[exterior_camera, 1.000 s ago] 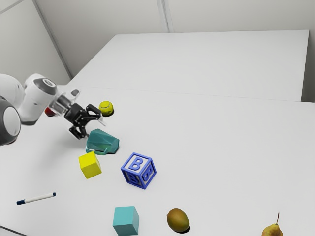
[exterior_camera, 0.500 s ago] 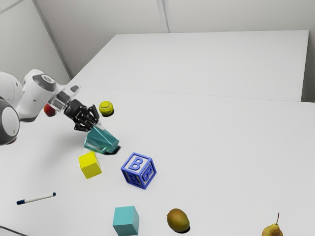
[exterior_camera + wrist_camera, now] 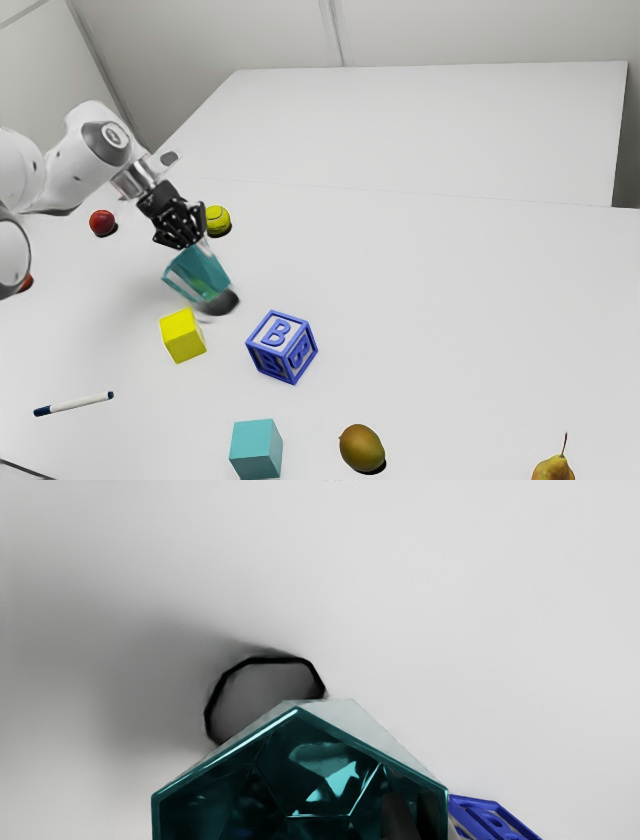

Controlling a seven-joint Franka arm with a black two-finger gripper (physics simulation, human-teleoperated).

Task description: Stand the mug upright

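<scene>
The teal, see-through faceted mug (image 3: 200, 274) hangs tilted over its dark shadow in the exterior view, its base toward the exterior view's right and its open mouth up toward the exterior view's left. My gripper (image 3: 192, 240) is at its upper side, shut on the mug's wall. Looking down through the wrist view, I see into the hexagonal mouth of the mug (image 3: 320, 802); a dark finger of the gripper (image 3: 419, 822) shows at the wall. The other finger is hard to make out through the teal material.
The yellow cube (image 3: 184, 336) is close below the mug in the exterior view, with the blue letter block (image 3: 283, 347) beyond it. A tennis ball (image 3: 218, 220) sits behind the gripper. Farther off are a red ball-like fruit (image 3: 102, 223), marker (image 3: 74, 404), teal cube (image 3: 257, 449), mango (image 3: 361, 448) and pear (image 3: 553, 469).
From standing apart beside the lying mug, my gripper came to its wall and closed there. Both have since risen, and the mug has tipped toward a steeper angle, away from its shadow.
</scene>
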